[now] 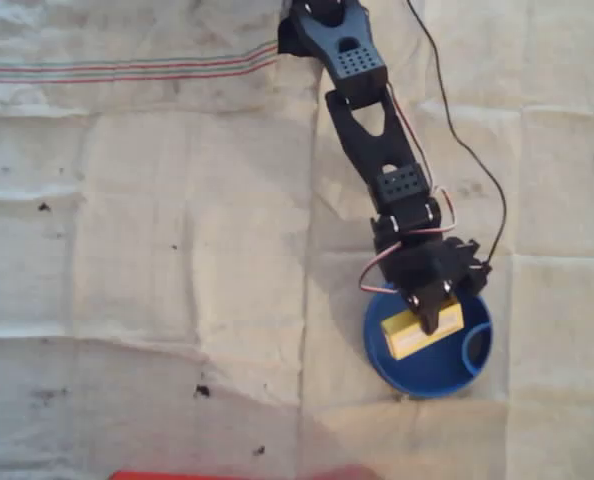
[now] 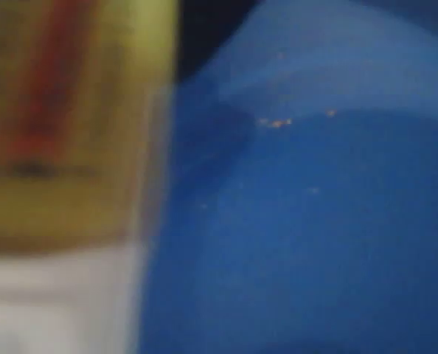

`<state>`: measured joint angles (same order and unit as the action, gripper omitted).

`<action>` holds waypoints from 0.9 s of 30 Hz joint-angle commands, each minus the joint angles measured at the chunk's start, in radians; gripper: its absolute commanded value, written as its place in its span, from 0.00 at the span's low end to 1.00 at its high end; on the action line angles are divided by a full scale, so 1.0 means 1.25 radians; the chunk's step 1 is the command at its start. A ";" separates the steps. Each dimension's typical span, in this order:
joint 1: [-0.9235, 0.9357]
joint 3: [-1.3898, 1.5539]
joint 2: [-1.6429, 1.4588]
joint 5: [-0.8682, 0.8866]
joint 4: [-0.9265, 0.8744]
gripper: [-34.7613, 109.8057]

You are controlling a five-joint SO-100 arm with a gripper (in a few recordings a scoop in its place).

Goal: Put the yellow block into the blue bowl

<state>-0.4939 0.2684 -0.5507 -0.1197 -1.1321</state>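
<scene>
The black gripper (image 1: 435, 318) reaches down over the blue bowl (image 1: 397, 370), its jaws straddling the yellow block (image 1: 409, 335) — which lies tilted inside the bowl — on a creased white cloth (image 1: 157, 250).

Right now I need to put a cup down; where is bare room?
The cloth left of the arm is bare, and so is the strip right of the cable. It is crowded at the blue bowl, where the gripper sits over the yellow block.
</scene>
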 commanded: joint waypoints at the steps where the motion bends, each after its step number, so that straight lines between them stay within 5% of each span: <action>1: 0.004 -0.067 -0.070 -0.040 -0.032 0.40; 8: 0.005 -0.063 -0.193 -0.044 -0.104 0.36; 14: 0.020 -0.066 -0.304 -0.042 -0.280 0.22; 27: 0.039 -0.063 -0.652 0.169 -0.573 0.24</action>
<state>-0.4372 0.2684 -1.0891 0.0353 -1.7763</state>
